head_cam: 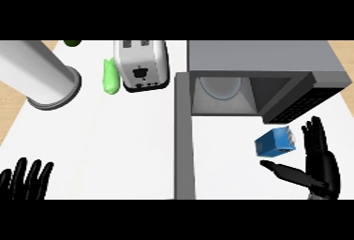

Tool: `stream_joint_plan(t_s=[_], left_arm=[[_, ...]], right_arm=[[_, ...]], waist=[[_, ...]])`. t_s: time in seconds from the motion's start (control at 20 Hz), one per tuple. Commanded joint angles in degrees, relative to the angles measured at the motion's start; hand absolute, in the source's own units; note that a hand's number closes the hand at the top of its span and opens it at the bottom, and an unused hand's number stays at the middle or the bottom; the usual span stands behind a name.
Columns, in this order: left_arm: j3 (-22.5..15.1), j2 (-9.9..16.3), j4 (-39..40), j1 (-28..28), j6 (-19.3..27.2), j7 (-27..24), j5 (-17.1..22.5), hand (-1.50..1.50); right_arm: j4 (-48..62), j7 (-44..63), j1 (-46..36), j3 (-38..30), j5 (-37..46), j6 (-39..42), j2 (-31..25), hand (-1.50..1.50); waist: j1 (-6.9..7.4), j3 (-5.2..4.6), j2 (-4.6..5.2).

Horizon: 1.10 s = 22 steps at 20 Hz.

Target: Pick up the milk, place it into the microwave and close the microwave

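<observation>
The milk [276, 142] is a small blue carton sitting tilted on the white counter [104, 150], just in front of the microwave [266, 79], below its dark control panel [298, 105] at the right front corner. It's outside the cavity, not in it.

The microwave is open: its grey door [182, 136] swings out to the left and runs as a long strip down toward the lower edge of the view. Inside you can see a pale round turntable [221, 86] on the cavity floor.

The right hand [319, 164] is right next to the carton, on its right side. Its fingers [313, 136] are straight and point up alongside the carton, and the thumb [280, 169] sticks out to the left underneath it, so the hand is spread wide with the carton sitting in the gap (can't really tell whether anything is actually touching it). It isn't curled around the milk.

The left hand [26, 180] shows in the lower left corner, open with fingers up, resting well apart from everything.

Farther back on the counter there's a silver toaster [142, 64] with a green thing [109, 76] lying just left of it, a big white cylinder [43, 75] tilted at the upper left, and a small dark green object [72, 43] peeking in at the top edge.
</observation>
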Motion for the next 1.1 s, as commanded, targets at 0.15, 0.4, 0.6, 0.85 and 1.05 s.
stream_joint_plan(t_s=[0.15, 0.4, 0.6, 0.85, 1.05], left_arm=[[-4.41, -0.85, 1.21, 3.51, 1.37, -4.82, -2.49, -1.5], [1.92, 0.46, 3.27, 2.72, -3.54, -5.18, 0.04, -1.5], [2.61, 0.86, 0.05, 1.77, -2.91, -0.71, 2.81, -1.5], [5.61, 2.17, 0.95, 3.29, -5.8, -3.16, 5.58, -1.5], [-0.43, -0.86, -3.24, 4.79, -1.33, -0.45, 1.33, -1.5]], right_arm=[[10.48, -10.83, 0.67, -1.69, -0.86, 2.41, -1.14, -1.5], [19.9, -17.33, -3.63, -3.2, -0.26, 1.75, -3.05, -1.5], [26.7, -20.63, -7.6, -3.26, 0.1, 0.33, -2.9, -1.5], [30.79, -22.31, -9.53, -3.38, -0.42, 2.61, -5.2, -1.5], [33.71, -26.66, -10.91, -2.65, -0.49, 2.84, -4.27, -1.5]], waist=[[-0.04, -0.01, -0.03], [-0.01, -0.01, -0.01], [0.01, -0.01, 0.01], [0.06, -0.02, -0.01], [0.07, 0.0, -0.01]])
